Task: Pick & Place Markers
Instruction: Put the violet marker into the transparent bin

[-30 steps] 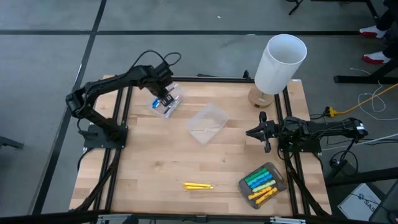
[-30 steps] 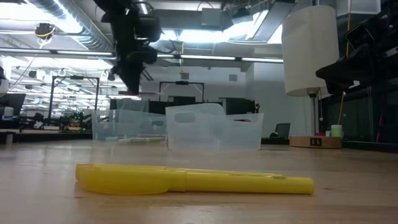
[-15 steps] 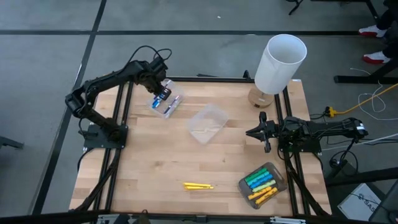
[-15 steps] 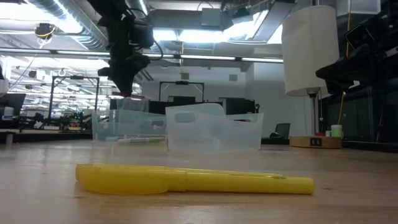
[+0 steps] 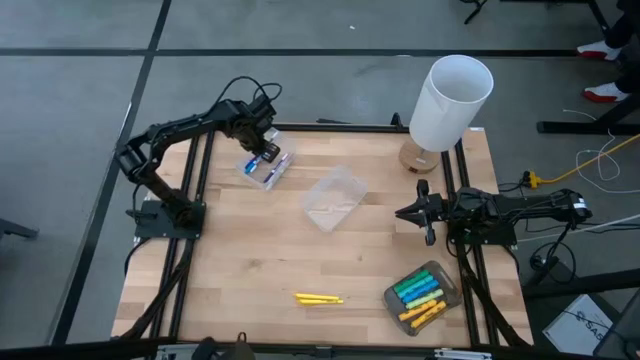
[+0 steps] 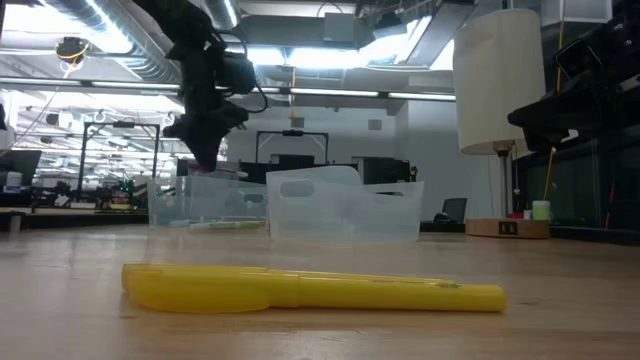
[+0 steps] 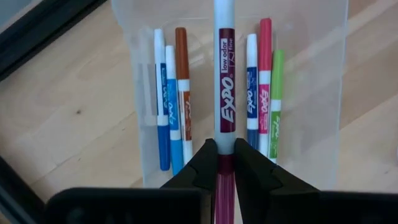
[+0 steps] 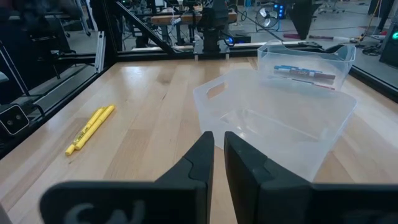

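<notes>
Left hand (image 7: pixel 225 163) clamps a maroon marker (image 7: pixel 224 93) above the marker tub (image 5: pixel 268 163); right hand (image 8: pixel 217 146) closed, empty.

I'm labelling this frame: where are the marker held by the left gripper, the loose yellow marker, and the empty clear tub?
Held maroon marker (image 7: pixel 224 93), left wrist view, barrel label.
Yellow marker (image 5: pixel 318 298), high view, mid-barrel.
Empty clear tub (image 5: pixel 345 178), high view, far rim.

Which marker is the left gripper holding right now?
Start at the clear tub at the table's far left corner, where the left gripper hangs. It pinches a maroon Expo marker above the tub. It is thicker than the thin pens lying in the tub.
</notes>
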`<state>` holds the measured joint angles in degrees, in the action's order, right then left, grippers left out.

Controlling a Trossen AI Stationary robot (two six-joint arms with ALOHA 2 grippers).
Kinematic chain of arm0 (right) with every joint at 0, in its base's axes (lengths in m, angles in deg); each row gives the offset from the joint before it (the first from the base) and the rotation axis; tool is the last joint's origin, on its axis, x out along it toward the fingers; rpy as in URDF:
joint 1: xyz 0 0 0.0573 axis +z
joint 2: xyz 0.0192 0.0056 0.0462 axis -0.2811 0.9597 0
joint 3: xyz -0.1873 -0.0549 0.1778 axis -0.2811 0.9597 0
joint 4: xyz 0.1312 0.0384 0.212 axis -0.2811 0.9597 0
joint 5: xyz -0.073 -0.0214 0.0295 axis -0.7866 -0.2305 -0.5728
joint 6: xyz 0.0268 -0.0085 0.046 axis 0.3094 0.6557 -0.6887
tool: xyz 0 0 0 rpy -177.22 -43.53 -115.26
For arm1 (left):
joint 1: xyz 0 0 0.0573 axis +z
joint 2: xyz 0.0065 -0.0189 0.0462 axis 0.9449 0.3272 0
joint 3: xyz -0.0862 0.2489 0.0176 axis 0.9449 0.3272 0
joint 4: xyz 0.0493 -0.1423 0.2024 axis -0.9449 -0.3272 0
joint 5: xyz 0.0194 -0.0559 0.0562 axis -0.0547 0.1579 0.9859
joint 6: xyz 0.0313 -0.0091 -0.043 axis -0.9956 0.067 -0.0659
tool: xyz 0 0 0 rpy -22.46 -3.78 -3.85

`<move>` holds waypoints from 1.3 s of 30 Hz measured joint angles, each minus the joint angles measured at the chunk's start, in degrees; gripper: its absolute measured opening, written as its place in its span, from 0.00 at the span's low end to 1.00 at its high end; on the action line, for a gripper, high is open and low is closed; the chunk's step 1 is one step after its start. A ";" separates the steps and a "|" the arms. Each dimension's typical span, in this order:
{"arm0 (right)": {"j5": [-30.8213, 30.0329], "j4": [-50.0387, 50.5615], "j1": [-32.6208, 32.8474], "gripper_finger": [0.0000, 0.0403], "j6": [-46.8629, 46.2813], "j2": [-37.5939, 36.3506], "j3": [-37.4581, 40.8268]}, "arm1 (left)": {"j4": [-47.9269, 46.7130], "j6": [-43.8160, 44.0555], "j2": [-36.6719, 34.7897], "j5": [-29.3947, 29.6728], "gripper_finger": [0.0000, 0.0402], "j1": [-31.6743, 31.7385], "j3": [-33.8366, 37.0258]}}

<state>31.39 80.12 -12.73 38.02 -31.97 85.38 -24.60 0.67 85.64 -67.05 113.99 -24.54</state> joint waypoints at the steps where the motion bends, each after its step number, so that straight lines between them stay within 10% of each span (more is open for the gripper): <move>1: 0.00 0.01 -0.01 0.10 0.00 0.00 0.00 | 0.33 -0.24 0.26 -0.19 0.07 -0.02 0.00; 39: 0.00 0.00 0.01 0.10 0.00 0.00 -0.02 | 2.97 1.47 4.48 -2.41 0.16 -1.49 0.00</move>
<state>31.39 80.12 -12.72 38.02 -31.97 85.36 -21.62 2.14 90.12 -69.46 112.50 -24.54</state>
